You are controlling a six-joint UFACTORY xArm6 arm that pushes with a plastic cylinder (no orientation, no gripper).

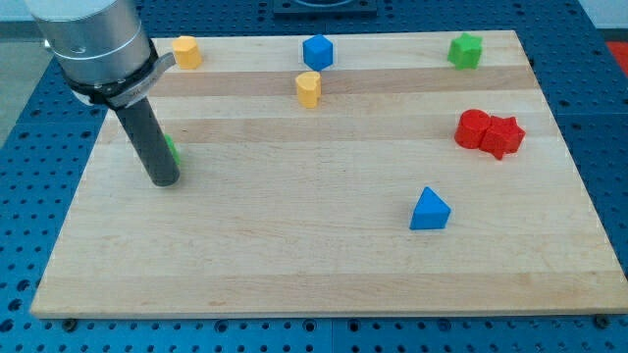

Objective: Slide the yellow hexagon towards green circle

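Note:
A yellow block (pixel 186 51) that looks like a hexagon sits near the board's top edge at the view's left. A green block (pixel 173 150), only a sliver showing, is mostly hidden behind my rod; its shape cannot be made out. My tip (pixel 164 182) rests on the board at the view's left, just below and in front of that green block, well below the yellow hexagon. A second yellow block (pixel 308 88), rounded, stands right of the hexagon, toward the top middle.
A blue cube (pixel 317 52) sits at the top middle. A green star-like block (pixel 465 50) is at the top right. Two red blocks (pixel 474 128) (pixel 504 137) touch at the right. A blue triangle (pixel 430 210) lies lower right.

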